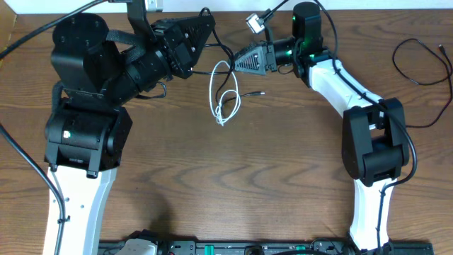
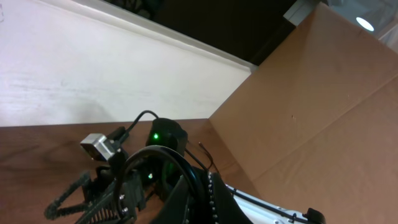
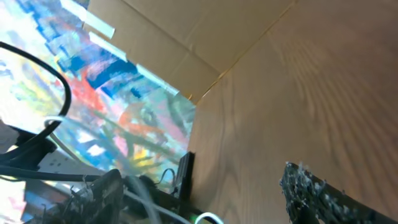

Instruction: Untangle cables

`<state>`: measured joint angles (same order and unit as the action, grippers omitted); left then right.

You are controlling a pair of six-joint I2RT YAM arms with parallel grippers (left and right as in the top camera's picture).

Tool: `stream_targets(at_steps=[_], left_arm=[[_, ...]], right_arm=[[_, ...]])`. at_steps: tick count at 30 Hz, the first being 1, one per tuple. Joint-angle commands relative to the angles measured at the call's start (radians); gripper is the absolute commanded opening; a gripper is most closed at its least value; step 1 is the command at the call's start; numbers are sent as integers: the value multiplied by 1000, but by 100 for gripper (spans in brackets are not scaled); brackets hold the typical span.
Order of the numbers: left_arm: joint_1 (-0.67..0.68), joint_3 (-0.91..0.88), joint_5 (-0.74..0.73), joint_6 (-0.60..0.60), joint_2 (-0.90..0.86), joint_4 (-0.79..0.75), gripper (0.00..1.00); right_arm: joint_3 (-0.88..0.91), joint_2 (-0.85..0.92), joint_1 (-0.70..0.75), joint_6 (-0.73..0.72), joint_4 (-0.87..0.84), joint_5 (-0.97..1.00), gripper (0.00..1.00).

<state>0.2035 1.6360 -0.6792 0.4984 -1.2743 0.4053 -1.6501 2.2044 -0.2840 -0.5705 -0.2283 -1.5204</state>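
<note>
Crowding white cable (image 1: pixel 221 117): right claw (image 1: pixel 236 62)

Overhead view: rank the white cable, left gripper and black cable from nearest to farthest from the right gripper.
1. White cable: just left of the right gripper, its upper end close by the tips.
2. Left gripper: farther left, toward the table's back edge.
3. Black cable: far off, looped by the table's right edge.

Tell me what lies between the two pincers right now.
In the overhead view, a strand of the black cable and the top loop of the white cable cross the gap between the left pincer and the right pincer.
</note>
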Motion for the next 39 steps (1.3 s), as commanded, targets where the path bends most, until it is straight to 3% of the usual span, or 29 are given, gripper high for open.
stream_targets(at_steps=[1, 11, 14, 18, 22, 25, 26, 28, 35, 39], left_arm=[[-6, 25, -13, 5, 0, 8, 7], [-22, 25, -9, -5, 0, 10, 7], [-31, 25, -10, 33, 1, -2, 7], [-31, 25, -11, 41, 6, -32, 7], [-31, 25, -10, 43, 14, -37, 7], [-31, 25, -10, 42, 14, -37, 7], [-31, 25, -9, 42, 14, -38, 7], [-39, 25, -9, 42, 14, -41, 8], [-193, 25, -9, 42, 14, -36, 7], [-314, 25, -10, 37, 14, 11, 7]], right_arm=[[-8, -9, 2, -16, -4, -42, 78], [1, -9, -17, -1, 15, -42, 76], [40, -7, -51, 55, 18, -29, 70], [140, 0, -84, 59, 74, 187, 66], [205, 5, -96, 60, 102, 352, 52], [207, 5, -94, 59, 120, 433, 32], [206, 5, -88, 59, 146, 490, 17], [204, 4, -76, 58, 196, 570, 1], [147, -54, 16, 153, 513, 923, 1], [92, -152, 85, 206, 732, 1271, 1]])
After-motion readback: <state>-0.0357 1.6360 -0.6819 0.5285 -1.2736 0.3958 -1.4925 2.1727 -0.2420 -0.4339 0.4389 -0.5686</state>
